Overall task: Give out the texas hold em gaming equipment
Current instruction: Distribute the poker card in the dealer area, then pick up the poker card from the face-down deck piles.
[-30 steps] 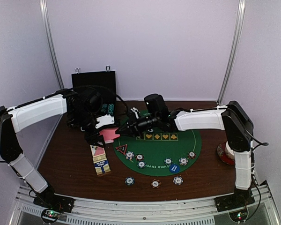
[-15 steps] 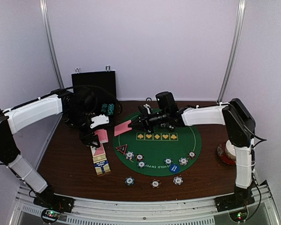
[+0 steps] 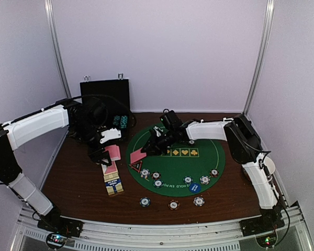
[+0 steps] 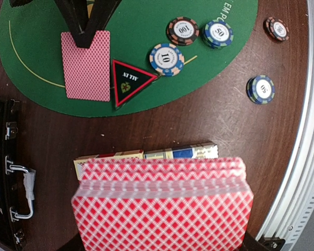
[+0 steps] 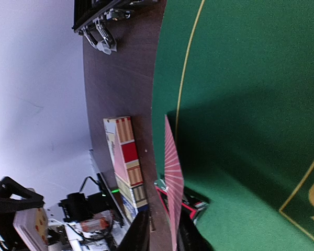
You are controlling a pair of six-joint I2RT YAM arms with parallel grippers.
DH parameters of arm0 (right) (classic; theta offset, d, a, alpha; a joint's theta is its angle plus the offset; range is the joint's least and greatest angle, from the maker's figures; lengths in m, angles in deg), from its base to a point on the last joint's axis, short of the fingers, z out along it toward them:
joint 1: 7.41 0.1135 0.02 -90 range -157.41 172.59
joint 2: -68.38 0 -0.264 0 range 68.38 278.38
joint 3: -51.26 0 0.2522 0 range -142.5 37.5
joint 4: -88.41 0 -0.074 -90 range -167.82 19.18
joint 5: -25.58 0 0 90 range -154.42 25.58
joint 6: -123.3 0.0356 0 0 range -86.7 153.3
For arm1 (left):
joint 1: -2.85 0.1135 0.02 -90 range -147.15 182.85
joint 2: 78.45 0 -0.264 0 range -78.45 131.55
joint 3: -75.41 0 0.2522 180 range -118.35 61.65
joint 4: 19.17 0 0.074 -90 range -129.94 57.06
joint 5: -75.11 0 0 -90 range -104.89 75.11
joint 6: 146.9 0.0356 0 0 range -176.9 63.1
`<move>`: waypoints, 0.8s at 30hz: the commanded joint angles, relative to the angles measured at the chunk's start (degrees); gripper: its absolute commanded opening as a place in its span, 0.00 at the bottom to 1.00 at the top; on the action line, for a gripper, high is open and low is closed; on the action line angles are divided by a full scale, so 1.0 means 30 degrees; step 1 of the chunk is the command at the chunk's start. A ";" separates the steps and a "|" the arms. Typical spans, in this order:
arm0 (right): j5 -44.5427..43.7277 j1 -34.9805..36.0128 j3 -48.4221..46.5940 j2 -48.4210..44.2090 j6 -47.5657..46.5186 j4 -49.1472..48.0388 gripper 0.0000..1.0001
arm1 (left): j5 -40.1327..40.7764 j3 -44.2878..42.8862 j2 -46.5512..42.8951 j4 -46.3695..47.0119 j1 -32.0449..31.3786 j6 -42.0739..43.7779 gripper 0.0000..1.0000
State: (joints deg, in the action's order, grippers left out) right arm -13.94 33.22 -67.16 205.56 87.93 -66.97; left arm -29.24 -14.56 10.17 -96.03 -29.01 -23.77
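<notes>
My left gripper (image 3: 105,152) is shut on a deck of pink-backed playing cards (image 3: 113,152), held above the brown table left of the mat; the deck (image 4: 162,204) fills the bottom middle of the left wrist view and hides the fingers. My right gripper (image 3: 144,152) is opening on a single pink-backed card (image 3: 137,157), low over the green mat's left edge. This card (image 5: 174,178) shows edge-on in the right wrist view and flat (image 4: 86,65) in the left wrist view. Several striped poker chips (image 3: 158,183) and a blue disc button (image 3: 194,187) lie on the mat's near part. Three chips (image 3: 173,205) lie on the table in front.
A black-and-red triangular marker (image 3: 136,167) lies just near of the single card. A card box (image 3: 112,181) lies on the table under the deck. The open black case (image 3: 104,99) stands at the back left with teal chips (image 3: 120,121) in it. The green felt mat (image 3: 199,162) covers the table's middle.
My right gripper has come down with the single card over the mat's left edge. The left gripper and deck have barely moved.
</notes>
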 commanded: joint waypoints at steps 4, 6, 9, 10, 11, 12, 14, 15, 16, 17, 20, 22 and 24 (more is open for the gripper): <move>-0.2993 0.0009 -0.1205 -0.0837 -0.4270 0.4948 0.50 | -0.0732 -0.0481 -0.0567 -0.0036 0.0132 0.0049 0.27; -0.3529 -0.0005 -0.1066 -0.1564 -0.4717 0.5296 0.60 | -0.0770 -0.0511 -0.0563 -0.0038 0.0132 0.0034 0.27; -0.4075 0.0024 -0.0640 -0.2733 -0.4926 0.5395 0.66 | -0.0803 -0.0702 -0.0388 -0.0034 0.0131 -0.0107 0.27; -0.4048 0.0009 -0.0319 -0.3096 -0.4784 0.5145 0.68 | -0.0800 -0.0790 -0.0316 -0.0042 0.0131 -0.0168 0.27; -0.3847 0.0063 0.0065 -0.3500 -0.4498 0.4681 0.70 | -0.0815 -0.0878 -0.0259 -0.0035 0.0131 -0.0194 0.27; -0.3573 0.0095 0.0593 -0.3928 -0.4122 0.3975 0.72 | -0.0824 -0.0940 -0.0219 -0.0013 0.0131 -0.0201 0.27; -0.2665 0.0219 0.1794 -0.4707 -0.2916 0.1916 0.76 | -0.0865 -0.1043 -0.0145 0.0017 0.0131 -0.0230 0.27; -0.2209 0.0316 0.2443 -0.5056 -0.1819 0.0612 0.77 | -0.0863 -0.1115 -0.0095 0.0023 0.0134 -0.0253 0.27; -0.1764 0.0467 0.3007 -0.5367 -0.0931 -0.0738 0.78 | -0.0863 -0.1164 -0.0041 0.0024 0.0131 -0.0259 0.27; -0.1383 0.0640 0.3532 -0.5604 -0.0109 -0.2177 0.79 | -0.0870 -0.1196 0.0013 0.0039 0.0131 -0.0260 0.27; -0.0408 0.1285 0.4563 -0.5834 0.2449 -0.6385 0.81 | -0.0900 -0.1301 0.0164 0.0066 0.0131 -0.0304 0.27; 0.0022 0.1564 0.5058 -0.5617 0.4280 -0.8787 0.81 | -0.0926 -0.1370 0.0211 0.0082 0.0131 -0.0344 0.27; 0.0310 0.1930 0.5259 -0.5314 0.5637 -1.0446 0.81 | -0.0989 -0.1447 0.0226 0.0094 0.0131 -0.0376 0.27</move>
State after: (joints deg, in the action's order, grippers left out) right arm -17.03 36.67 -53.70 189.23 92.96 -80.90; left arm -30.53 -16.74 10.45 -96.05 -29.01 -24.28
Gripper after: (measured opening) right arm 0.813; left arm 0.656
